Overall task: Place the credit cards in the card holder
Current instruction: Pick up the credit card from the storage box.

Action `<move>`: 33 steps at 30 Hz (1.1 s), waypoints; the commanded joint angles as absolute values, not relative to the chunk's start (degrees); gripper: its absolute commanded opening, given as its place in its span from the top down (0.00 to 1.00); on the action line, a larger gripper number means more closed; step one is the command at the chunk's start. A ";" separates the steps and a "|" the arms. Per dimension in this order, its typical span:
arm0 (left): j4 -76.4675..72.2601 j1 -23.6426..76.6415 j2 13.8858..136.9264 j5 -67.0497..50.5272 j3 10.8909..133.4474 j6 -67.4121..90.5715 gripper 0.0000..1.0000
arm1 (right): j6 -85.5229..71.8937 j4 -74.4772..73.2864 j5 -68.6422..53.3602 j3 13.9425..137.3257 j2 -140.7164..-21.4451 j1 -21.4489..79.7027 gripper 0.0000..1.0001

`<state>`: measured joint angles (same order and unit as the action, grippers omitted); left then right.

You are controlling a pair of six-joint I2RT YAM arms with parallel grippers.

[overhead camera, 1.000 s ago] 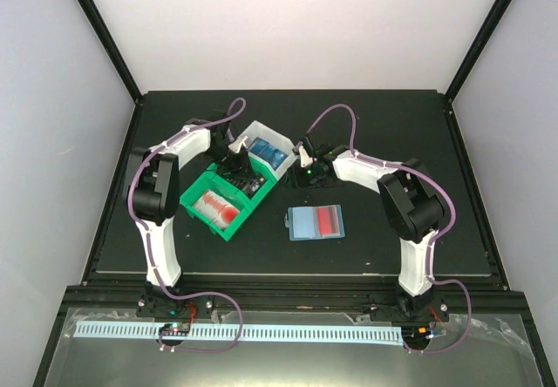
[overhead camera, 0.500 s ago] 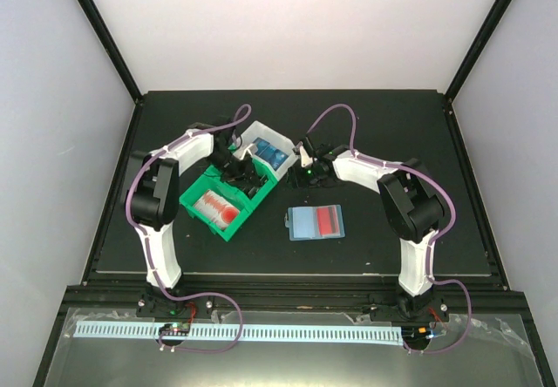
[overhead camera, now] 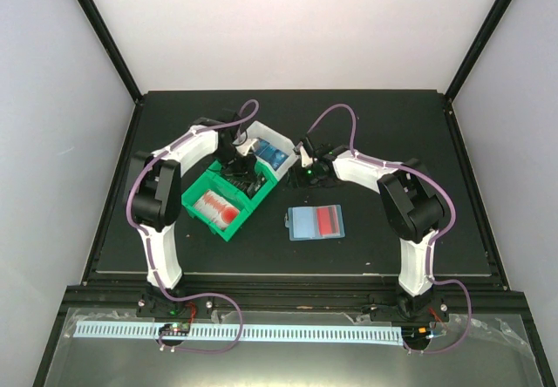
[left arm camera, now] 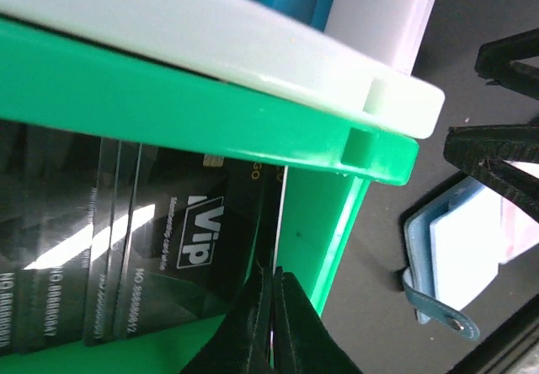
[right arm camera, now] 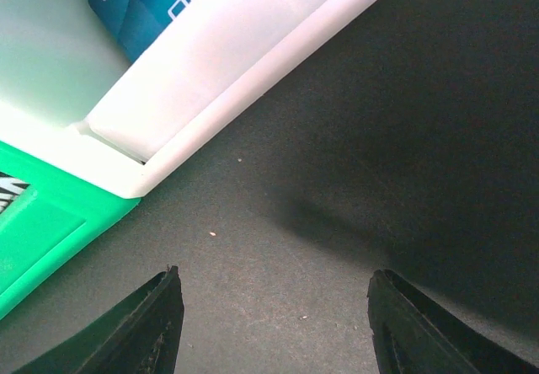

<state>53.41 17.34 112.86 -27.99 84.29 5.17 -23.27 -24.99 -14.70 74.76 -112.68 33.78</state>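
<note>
While clenching a black VIP card [left arm camera: 194,239] edgewise, the left gripper [left arm camera: 271,285] is risking a slip. Right gripper [right arm camera: 274,277] is hanging open.

The blue card holder [overhead camera: 305,224] lies open on the bench [overhead camera: 261,252], holding a red card [overhead camera: 328,220]. Black cards [left arm camera: 168,248] fill the green bin [left arm camera: 168,104], and blue cards [overhead camera: 268,153] the white bin [left arm camera: 210,37].
</note>
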 commanded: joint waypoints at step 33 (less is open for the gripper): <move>38.73 17.40 82.38 -52.04 82.50 65.61 0.99 | -61.77 -6.05 -50.52 76.14 -92.29 30.38 0.23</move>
<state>52.64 17.63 86.11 -41.58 86.06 50.59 -51.33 -14.06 -45.74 77.21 -96.64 30.20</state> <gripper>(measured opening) 0.016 0.767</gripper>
